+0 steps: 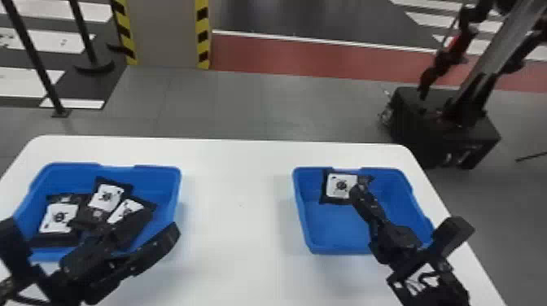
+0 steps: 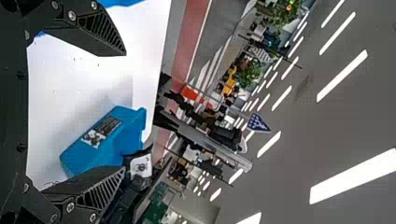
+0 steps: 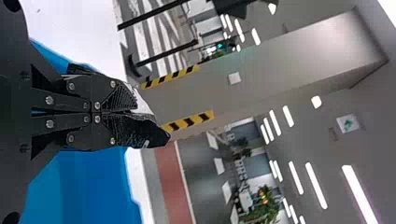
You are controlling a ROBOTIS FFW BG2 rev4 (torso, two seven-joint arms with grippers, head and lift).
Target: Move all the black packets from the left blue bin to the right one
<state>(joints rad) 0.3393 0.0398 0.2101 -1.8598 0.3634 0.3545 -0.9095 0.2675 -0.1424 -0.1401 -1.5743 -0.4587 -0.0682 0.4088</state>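
Above the near right part of the left blue bin (image 1: 160,185) is my left gripper (image 1: 154,227), its fingers apart; the left wrist view shows this gripper (image 2: 125,111) open with nothing between them. Several black packets with white labels, such as one packet (image 1: 60,217), lie overlapping in that bin, partly hidden by the left arm. My right gripper (image 1: 361,189) is over the far part of the right blue bin (image 1: 335,232), at the right side of a black packet (image 1: 341,186). In the right wrist view, the gripper (image 3: 133,112) is closed on this packet (image 3: 148,134).
Both bins stand on a white table (image 1: 240,203), with a wide strip of tabletop between them. Beyond the table's far right corner, a dark wheeled base (image 1: 443,126) with an upright stands on the floor. Black posts and a striped pillar (image 1: 167,32) are farther back.
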